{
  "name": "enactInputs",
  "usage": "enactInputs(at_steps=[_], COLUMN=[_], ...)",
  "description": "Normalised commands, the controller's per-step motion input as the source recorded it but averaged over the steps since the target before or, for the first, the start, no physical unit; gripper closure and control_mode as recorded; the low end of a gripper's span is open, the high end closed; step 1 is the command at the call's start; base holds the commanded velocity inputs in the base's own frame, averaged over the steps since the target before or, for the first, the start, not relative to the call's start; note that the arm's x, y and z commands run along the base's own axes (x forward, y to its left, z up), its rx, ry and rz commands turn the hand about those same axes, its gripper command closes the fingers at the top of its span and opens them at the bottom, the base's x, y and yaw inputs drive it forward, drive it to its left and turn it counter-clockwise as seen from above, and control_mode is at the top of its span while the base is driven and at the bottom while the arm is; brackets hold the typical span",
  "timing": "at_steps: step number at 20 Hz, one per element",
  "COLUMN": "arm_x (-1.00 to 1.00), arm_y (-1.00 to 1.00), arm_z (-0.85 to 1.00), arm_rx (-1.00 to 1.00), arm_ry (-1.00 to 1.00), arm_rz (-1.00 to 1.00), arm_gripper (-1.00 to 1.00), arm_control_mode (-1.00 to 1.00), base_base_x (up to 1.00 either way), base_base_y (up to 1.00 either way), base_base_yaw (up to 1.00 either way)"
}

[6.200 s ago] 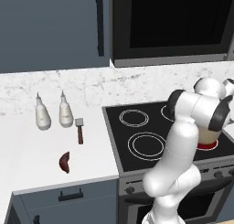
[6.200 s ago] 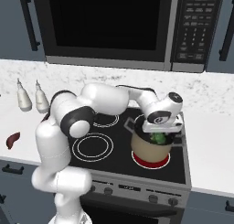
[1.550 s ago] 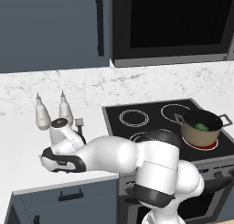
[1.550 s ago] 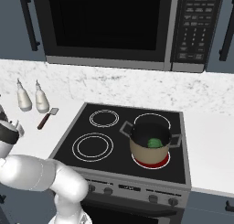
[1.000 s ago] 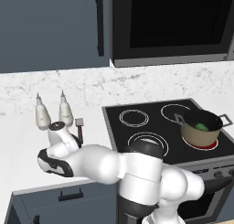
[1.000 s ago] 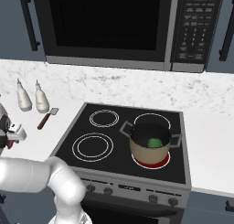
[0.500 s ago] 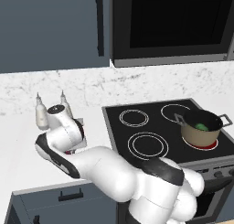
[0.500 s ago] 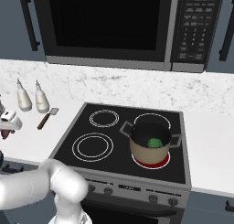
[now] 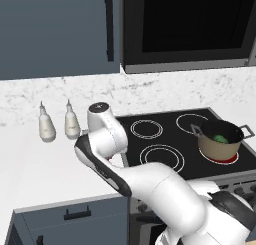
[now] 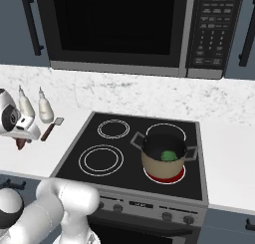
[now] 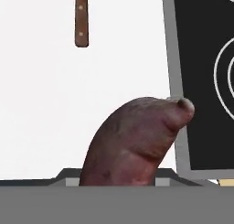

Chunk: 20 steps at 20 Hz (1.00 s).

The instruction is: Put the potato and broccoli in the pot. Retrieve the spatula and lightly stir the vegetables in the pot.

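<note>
- Sitting far to the gripper's right on the stove (image 10: pixel 74 158), the pot (image 10: pixel 163 158) holds the broccoli (image 10: pixel 169 155).
- Gripper (image 10: pixel 21 138) hangs above the counter (image 9: pixel 35 164), clamped on the potato (image 11: pixel 137 141) (raised off the surface).
- Spatula (image 10: pixel 51 128) lies just beyond the hand.

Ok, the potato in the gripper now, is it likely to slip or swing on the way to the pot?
The potato looks stiff and solid, so it should not flop. Its rounded, tapering, curved body could pivot or slide between the fingers if gripped off-centre. It looks small, so probably light.
</note>
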Motion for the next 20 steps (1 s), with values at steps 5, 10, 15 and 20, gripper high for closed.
enactInputs(at_steps=[5,10,15,20], arm_x=[-0.01,0.11,0.25,0.26], arm_y=[-1.00,-1.00,-1.00,-1.00], arm_z=[0.24,0.21,0.12,0.16], arm_rx=[0.00,0.00,0.00,0.00], arm_ry=[0.00,0.00,0.00,0.00], arm_rz=[-0.12,-0.15,-0.16,-0.15], arm_gripper=[1.00,1.00,1.00,1.00], arm_control_mode=[-1.00,-1.00,-1.00,-1.00], base_base_x=[0.00,0.00,0.00,0.00], base_base_y=[0.00,0.00,0.00,0.00], base_base_yaw=[0.00,0.00,0.00,0.00])
